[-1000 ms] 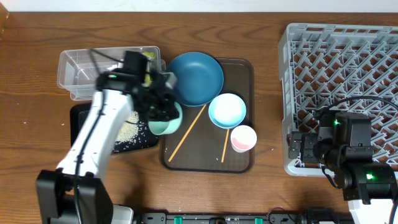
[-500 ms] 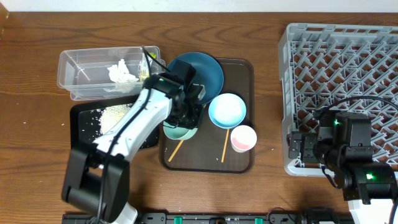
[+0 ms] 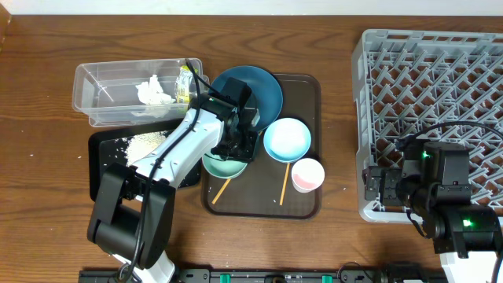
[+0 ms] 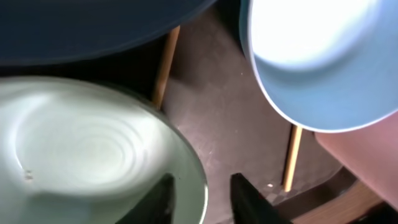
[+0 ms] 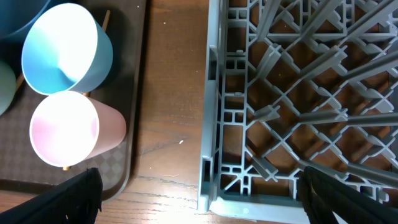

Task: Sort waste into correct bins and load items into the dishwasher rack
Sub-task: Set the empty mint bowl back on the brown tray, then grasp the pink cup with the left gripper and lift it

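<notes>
Two pincers: left gripper [image 4: 199, 200] parted, astride the rim of the mint-green bowl [image 4: 81, 149], no pinch seen; right gripper [image 5: 205, 202] spread wide, empty, by the dishwasher rack [image 5: 298, 93].
Bowl position: on the brown tray [image 3: 310, 206], at 6 o'clock of the dark blue plate [image 3: 263, 88], lying across one chopstick [image 4: 165, 62].
Risk, rocking: the bowl may sit tilted on that stick and be tipped if its rim is snagged at lift-off.
Risk, knock: the light blue bowl [image 4: 317, 56], at 3 o'clock, is judged near enough to be nudged.

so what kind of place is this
Probably a robot test bench staged as dish clean-up, not a working kitchen: a left arm and right arm at a wooden table, a dishwasher rack on it, and a brown tray with a blue plate.
</notes>
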Controlling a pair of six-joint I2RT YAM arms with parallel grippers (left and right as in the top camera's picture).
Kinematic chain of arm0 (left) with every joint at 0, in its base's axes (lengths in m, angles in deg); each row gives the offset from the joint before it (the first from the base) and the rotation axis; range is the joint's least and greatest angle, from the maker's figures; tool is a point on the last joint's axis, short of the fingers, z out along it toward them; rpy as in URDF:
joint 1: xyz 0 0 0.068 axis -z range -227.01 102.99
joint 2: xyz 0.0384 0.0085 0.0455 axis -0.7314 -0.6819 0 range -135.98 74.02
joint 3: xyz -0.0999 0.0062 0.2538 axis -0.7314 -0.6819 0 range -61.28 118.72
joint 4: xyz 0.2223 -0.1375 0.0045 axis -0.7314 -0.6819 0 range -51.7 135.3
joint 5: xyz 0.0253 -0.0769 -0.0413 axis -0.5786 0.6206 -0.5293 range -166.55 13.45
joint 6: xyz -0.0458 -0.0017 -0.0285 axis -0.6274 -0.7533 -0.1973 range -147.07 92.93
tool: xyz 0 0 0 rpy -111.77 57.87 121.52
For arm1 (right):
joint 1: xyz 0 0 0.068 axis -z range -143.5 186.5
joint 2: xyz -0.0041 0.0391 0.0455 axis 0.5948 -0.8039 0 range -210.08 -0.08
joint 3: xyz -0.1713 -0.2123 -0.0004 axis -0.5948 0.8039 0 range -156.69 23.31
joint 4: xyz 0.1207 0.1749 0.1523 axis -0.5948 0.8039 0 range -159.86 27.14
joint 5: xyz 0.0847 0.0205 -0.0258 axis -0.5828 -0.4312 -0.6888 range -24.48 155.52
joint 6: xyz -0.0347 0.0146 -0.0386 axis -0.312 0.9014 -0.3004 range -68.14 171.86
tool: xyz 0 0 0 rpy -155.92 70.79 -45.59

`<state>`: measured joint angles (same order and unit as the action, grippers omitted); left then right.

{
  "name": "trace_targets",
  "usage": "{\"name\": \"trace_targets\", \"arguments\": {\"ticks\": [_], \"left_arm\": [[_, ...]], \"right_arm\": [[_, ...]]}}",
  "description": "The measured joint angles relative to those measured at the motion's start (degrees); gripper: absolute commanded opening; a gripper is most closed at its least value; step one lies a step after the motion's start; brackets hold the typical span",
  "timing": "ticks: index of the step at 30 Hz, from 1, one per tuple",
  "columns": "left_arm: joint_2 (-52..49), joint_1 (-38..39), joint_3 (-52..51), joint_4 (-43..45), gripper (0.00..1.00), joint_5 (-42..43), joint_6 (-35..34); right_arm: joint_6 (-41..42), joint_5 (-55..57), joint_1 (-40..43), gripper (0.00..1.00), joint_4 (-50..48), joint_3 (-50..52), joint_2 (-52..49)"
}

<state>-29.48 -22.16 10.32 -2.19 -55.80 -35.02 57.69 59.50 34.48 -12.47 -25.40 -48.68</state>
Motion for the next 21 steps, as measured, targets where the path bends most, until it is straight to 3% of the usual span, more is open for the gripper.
{"name": "trace_targets", "arguments": {"ticks": [11,21], "left_arm": [[7.4,0.9,0.1,-1.4,0.45,5.9,-0.2],[10.7,11.7,0.7,1.4,0.46,7.4,0.3]], "right_arm": [[0.0,0.0,0.0,0.99,-0.3,0.0,0.0],[0.0,0.0,0.0,0.99,-0.7,0.0,0.0]]}}
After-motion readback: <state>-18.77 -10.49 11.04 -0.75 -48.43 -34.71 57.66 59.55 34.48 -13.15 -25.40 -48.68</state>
